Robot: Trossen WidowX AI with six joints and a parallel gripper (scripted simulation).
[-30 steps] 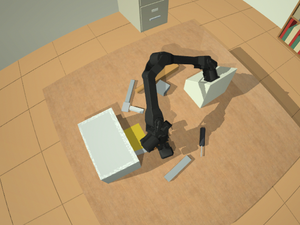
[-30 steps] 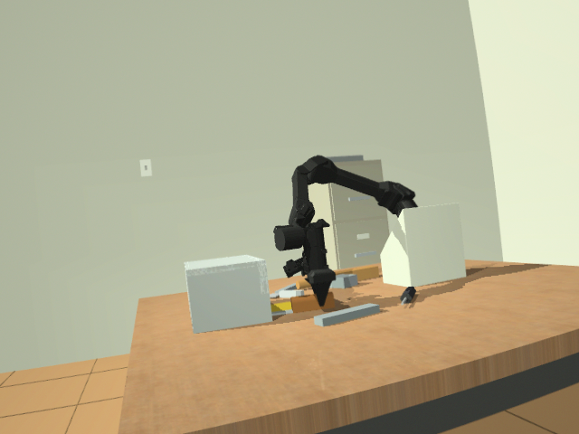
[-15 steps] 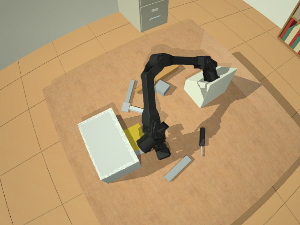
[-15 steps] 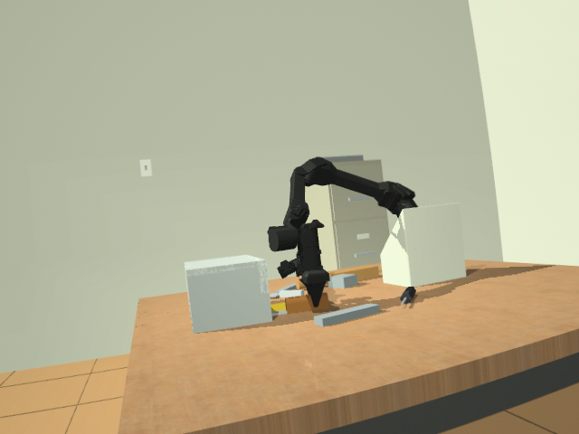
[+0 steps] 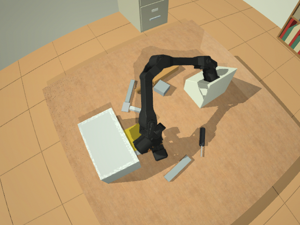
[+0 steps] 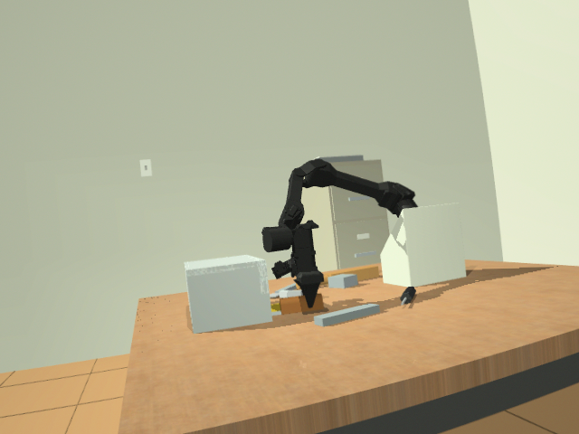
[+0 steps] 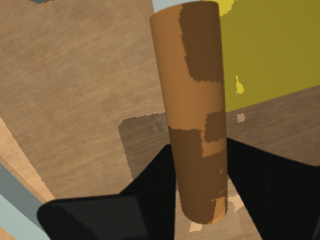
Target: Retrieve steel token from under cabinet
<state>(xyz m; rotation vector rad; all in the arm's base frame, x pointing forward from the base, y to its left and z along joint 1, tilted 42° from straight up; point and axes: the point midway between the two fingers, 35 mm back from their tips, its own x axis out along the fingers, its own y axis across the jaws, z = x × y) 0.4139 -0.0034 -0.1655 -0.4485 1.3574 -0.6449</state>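
Note:
The pale grey cabinet (image 5: 108,145) (image 6: 229,298) stands at the left of the table. The yellow marked area (image 5: 131,133) (image 7: 280,50) lies in front of it, partly hidden by the arm. My gripper (image 6: 310,304) (image 7: 195,146) is low over the table, shut on a thick orange-brown handle (image 6: 290,305) (image 7: 195,100). The handle lies along the left side of the yellow area in the wrist view, its far end toward the cabinet. A pale grey flat part (image 5: 138,153) (image 7: 172,4) shows beyond that end. The token and the vent slots are not visible.
A grey bar (image 5: 177,168) (image 6: 346,315) and a black-handled screwdriver (image 5: 202,136) (image 6: 408,295) lie right of the gripper. A jointed grey piece (image 5: 130,90), a grey block (image 5: 161,87) and an orange bar (image 5: 167,73) lie farther back. A cream open housing (image 5: 218,93) surrounds the arm's base.

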